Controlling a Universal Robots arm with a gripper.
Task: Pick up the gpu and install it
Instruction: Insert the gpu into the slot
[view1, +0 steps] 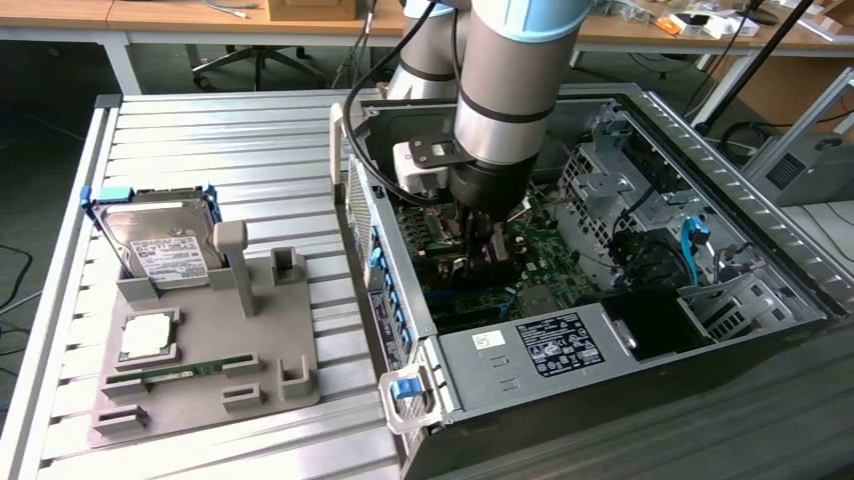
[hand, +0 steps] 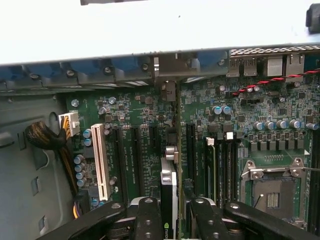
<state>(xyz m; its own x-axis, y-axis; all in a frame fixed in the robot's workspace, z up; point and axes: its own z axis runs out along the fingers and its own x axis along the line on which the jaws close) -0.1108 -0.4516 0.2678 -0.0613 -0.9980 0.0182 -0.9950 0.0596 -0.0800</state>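
Nearest the wrist camera, the two black fingers (hand: 148, 220) of the gripper (hand: 172, 220) stand a narrow gap apart and clamp the gpu (hand: 169, 200) between them. The card is seen edge-on: a thin dark slab with a pale silver-grey edge and a small green logo low down, standing upright on the green motherboard (hand: 210, 130) in line with the dark expansion slots. Its far end reaches toward the case's rear wall, where a grey metal piece sits among the blue clips (hand: 107, 67). A long white slot (hand: 100, 162) lies a few slots away from it, and the open processor socket (hand: 272, 187) lies on its other side. Whether the card's lower edge is fully seated in a slot cannot be made out.

In the exterior view, the grey arm (view1: 514, 80) comes down from the top centre of the frame, nearly vertical, into the open computer case (view1: 747, 190) at the right of the frame; the gripper (view1: 483, 243) is low over the board near the frame's centre, and the card there is mostly hidden by the wrist and hard to tell from the dark parts around it.

At the lower left of that frame a grey fixture tray (view1: 287, 340) on the slatted table (view1: 214, 140) holds a silver hard drive (view1: 160, 245), a processor (view1: 147, 335) and a green memory stick (view1: 187, 370). The arm's upper part is cut off by the frame's top edge.
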